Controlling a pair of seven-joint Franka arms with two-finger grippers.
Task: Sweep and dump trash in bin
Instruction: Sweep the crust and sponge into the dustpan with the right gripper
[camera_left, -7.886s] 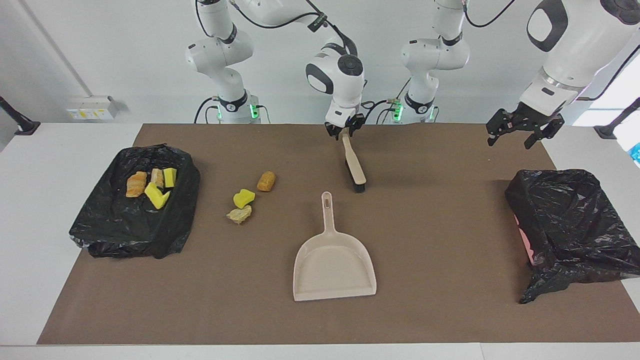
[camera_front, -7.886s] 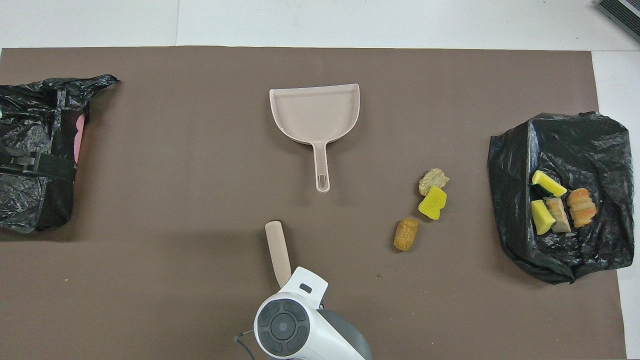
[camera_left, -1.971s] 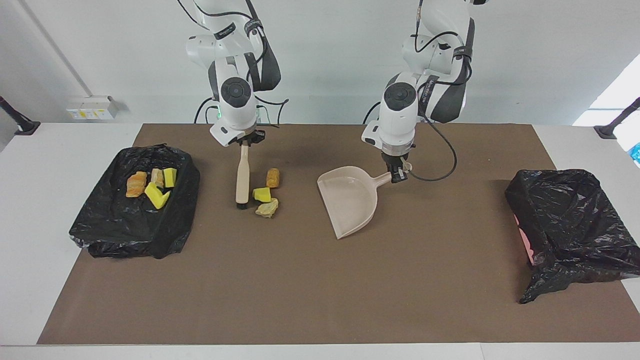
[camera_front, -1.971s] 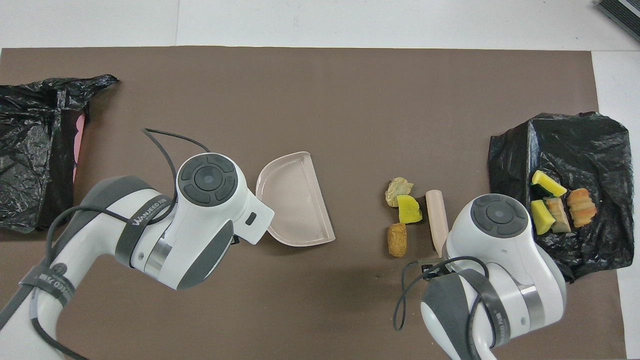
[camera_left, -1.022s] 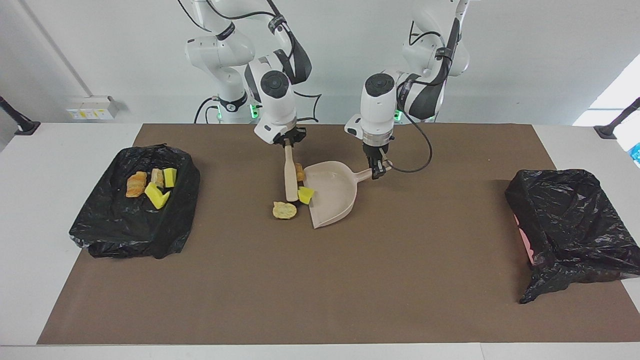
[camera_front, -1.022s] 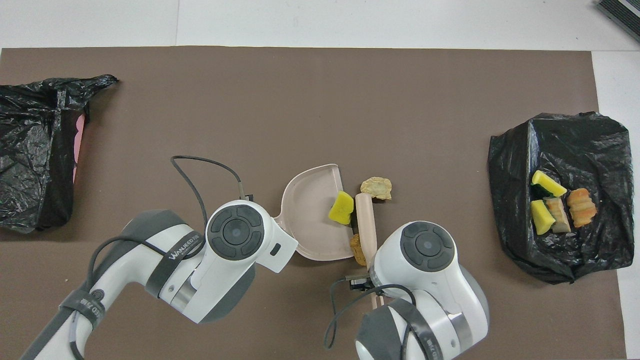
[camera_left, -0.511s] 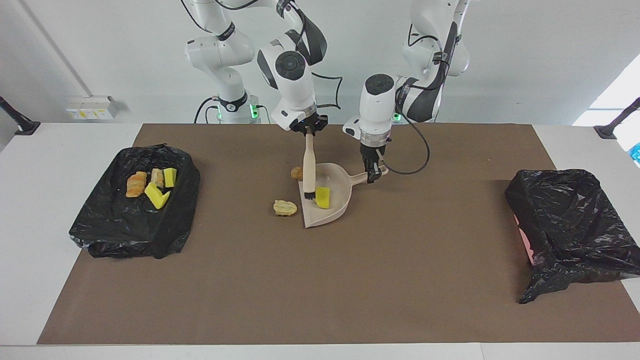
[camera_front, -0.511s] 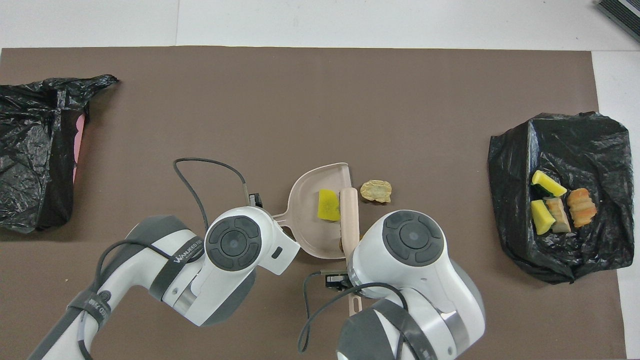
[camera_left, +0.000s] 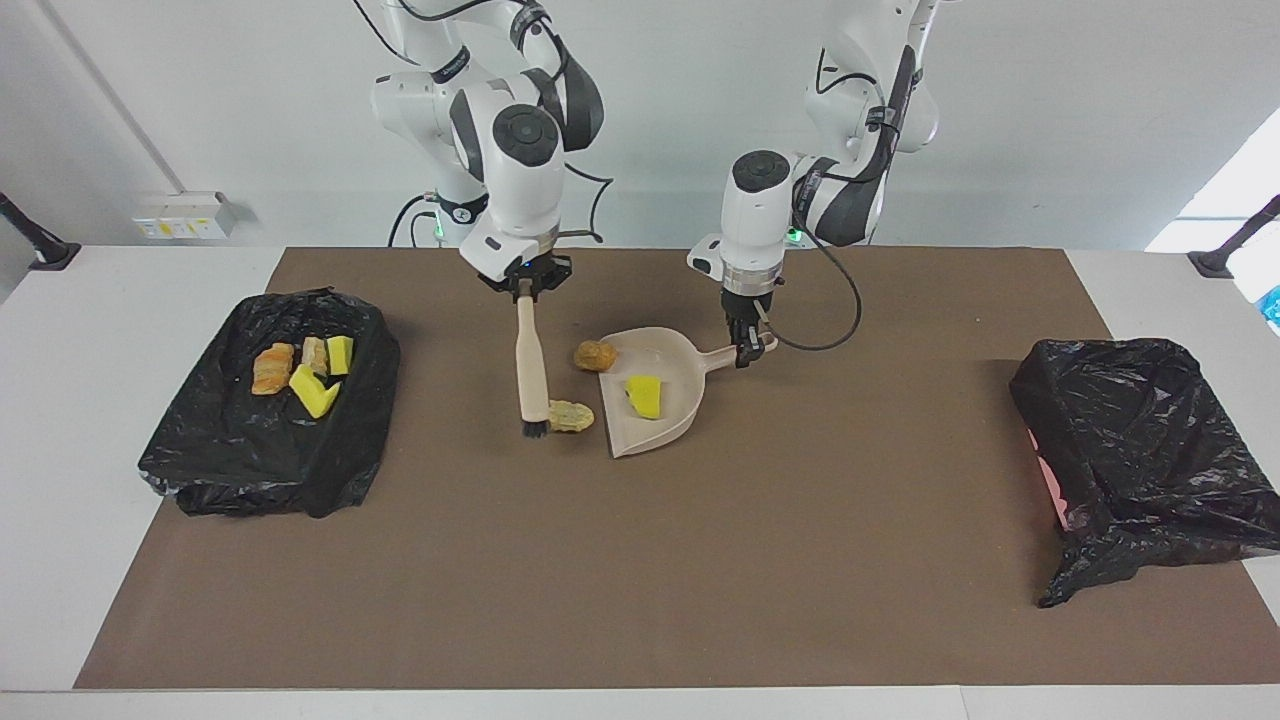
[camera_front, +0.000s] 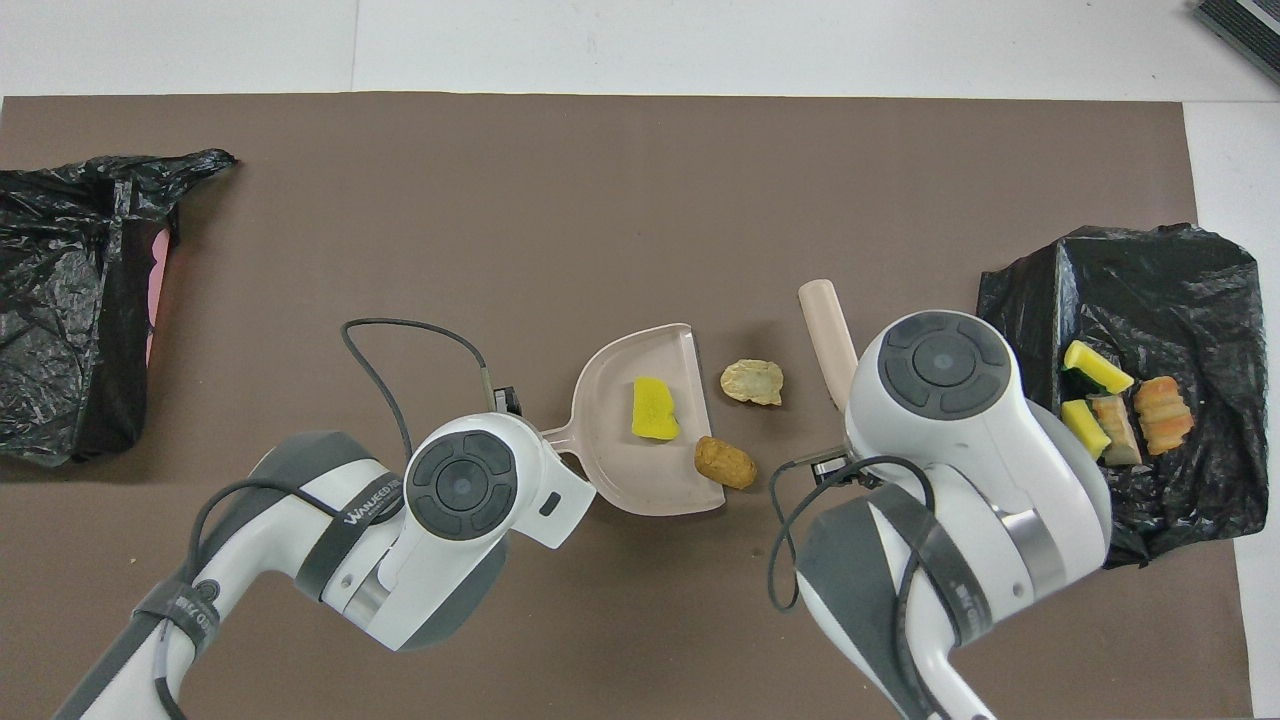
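Our right gripper (camera_left: 524, 283) points down, clamped shut, its wrist bent low from the right base; our left gripper (camera_left: 744, 345) likewise points down, fingers closed, its elbow raised high.

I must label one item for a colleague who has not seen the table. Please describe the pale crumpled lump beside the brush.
Find the beige dustpan at the middle of the brown mat. Just outside its open edge, against the brush bristles, lies the pale crumpled lump. It is flatter and paler than the round orange-brown lump nearer the robots.
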